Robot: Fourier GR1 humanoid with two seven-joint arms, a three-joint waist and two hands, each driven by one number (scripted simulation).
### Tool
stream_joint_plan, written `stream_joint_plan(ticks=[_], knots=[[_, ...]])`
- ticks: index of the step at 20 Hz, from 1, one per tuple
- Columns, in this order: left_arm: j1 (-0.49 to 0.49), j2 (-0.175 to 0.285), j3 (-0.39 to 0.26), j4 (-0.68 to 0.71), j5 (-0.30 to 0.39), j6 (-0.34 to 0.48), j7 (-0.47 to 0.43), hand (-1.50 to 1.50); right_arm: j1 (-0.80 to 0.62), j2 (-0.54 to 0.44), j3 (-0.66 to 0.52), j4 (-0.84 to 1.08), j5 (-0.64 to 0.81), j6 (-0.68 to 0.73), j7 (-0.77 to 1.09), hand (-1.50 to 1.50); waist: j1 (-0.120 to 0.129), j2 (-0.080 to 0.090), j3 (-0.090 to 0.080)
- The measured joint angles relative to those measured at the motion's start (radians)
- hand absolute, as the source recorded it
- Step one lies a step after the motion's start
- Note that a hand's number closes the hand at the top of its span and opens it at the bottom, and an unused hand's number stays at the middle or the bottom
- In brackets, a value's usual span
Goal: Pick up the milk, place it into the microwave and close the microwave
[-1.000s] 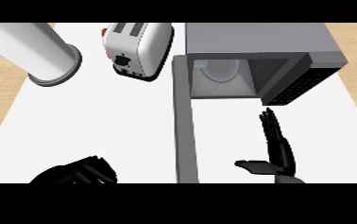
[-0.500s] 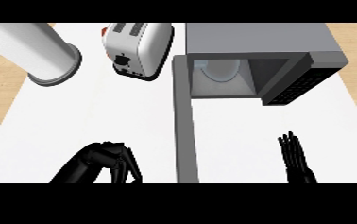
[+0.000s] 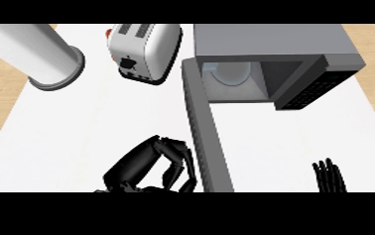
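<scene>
"Beside the open door [image 3: 209, 145] of the microwave [image 3: 271, 35], low on the counter [image 3: 88, 125], sits the robot's left hand [image 3: 147, 167]. Why there?"

"Its fingers are curled in, and nothing shows inside them. It lies just left of the door, near the free end and on the outer face. A push from that side would swing the door shut, so the placement reads as lining up the closing step. That is a judgement, though."

"Closing only makes sense if the milk is inside. Is it?"

"No carton shows on the counter or in either hand. Toward the back of the cavity there is a pale round shape [image 3: 230, 73]. It may be the milk or the oven's own plate, and it cannot be told which. If the left hand's curl hides anything, that cannot be seen either."

"And the right hand [image 3: 327, 174]?"

"Only its fingers show, at the lower right edge. They are straight, point upward and hold nothing. It rests well apart from the door, probably out of the door's sweep."

"Could anything else get in the way?"

"The toaster [image 3: 147, 50] and a tall white cylinder [image 3: 44, 55] stand on the hinge side. The door would sweep away from them."
</scene>
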Motion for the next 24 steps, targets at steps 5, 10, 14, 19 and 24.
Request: stream_joint_plan(ticks=[5, 10, 14, 19, 24], knots=[[-0.097, -0.005, -0.134, 0.158, -0.078, 0.123, -0.078, 1.5, 0.051, -0.029, 0.003, -0.088, -0.04, 0.031, 0.021, -1.5, -0.003, 0.0, 0.0], [-0.227, -0.004, -0.315, 0.316, -0.038, 0.318, -0.071, 1.5, 0.088, -0.058, 0.026, -0.174, -0.07, 0.062, 0.033, -1.5, -0.021, 0.002, -0.001], [-0.327, -0.001, -0.414, 0.41, 0.06, 0.459, -0.056, 1.5, 0.112, -0.065, 0.059, -0.273, -0.101, 0.081, 0.057, -1.5, -0.043, 0.003, -0.002], [-0.445, 0.004, -0.479, 0.502, 0.186, 0.623, -0.059, 1.5, 0.118, -0.087, 0.09, -0.373, -0.144, 0.101, 0.096, -1.5, -0.079, 0.008, -0.003], [-0.522, 0.003, -0.513, 0.587, 0.315, 0.728, -0.119, -1.5, 0.128, -0.113, 0.111, -0.478, -0.184, 0.12, 0.14, -1.5, -0.123, 0.02, -0.004]])
